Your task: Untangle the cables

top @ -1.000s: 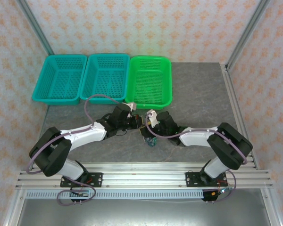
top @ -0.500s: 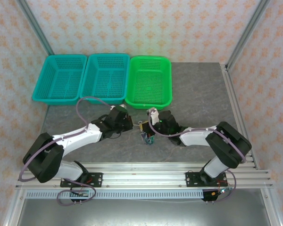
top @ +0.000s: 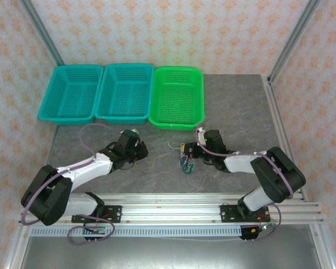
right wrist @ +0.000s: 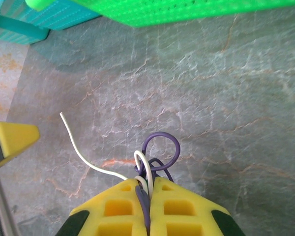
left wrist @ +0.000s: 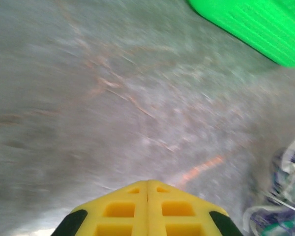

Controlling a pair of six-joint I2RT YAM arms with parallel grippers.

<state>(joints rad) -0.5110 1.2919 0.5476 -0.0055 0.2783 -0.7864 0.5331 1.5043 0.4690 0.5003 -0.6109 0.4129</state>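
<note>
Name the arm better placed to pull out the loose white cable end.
Left, probably. The right gripper is shut on the cables, anchoring them; the left gripper is shut on nothing, and the white cable has its free end lying toward it.

The top external camera looks steeply down from above and behind the arm bases [top: 238,213], covering the whole table [top: 235,106]. Both wrist cameras sit low and close over it, facing the green basket [top: 176,98]; all three views share the cables [top: 185,162].
</note>
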